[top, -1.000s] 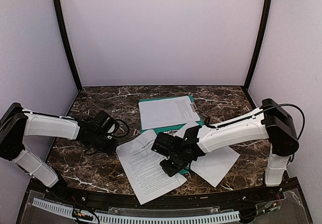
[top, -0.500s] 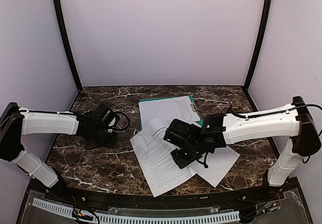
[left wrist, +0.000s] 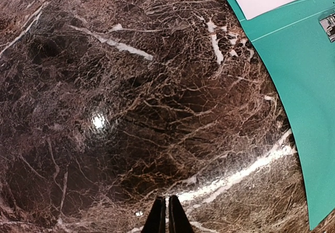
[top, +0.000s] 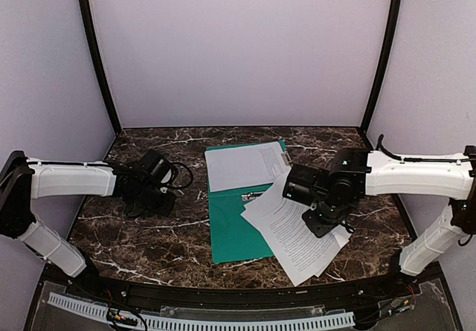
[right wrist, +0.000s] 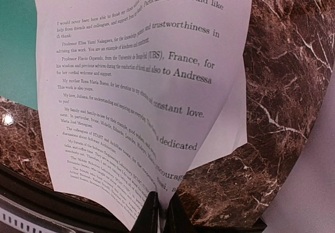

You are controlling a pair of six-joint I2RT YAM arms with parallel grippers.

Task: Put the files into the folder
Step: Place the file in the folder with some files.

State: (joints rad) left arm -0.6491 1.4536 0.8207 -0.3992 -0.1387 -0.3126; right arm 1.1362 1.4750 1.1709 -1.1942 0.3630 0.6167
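Note:
The green folder point(top: 232, 230) lies open at the table's middle, with a white printed page point(top: 245, 166) over its far half. My right gripper point(top: 321, 225) is shut on the edge of one file sheet point(top: 290, 236), which curls up from the marble to the right of the folder. The wrist view shows that sheet point(right wrist: 131, 86) pinched between the fingers point(right wrist: 152, 214), a second sheet point(right wrist: 238, 123) under it, and the folder point(right wrist: 15, 34) at the left. My left gripper point(top: 158, 201) hangs shut and empty over bare marble left of the folder point(left wrist: 309, 97).
The black front rail point(top: 223, 295) runs along the table's near edge, close to the held sheet's lower corner. Pale walls enclose the table at the back and on both sides. Cables loop beside the left wrist point(top: 178, 178).
My right gripper has carried the sheet from the folder's front-left across to its right, uncovering the folder's near half. The left gripper has barely shifted.

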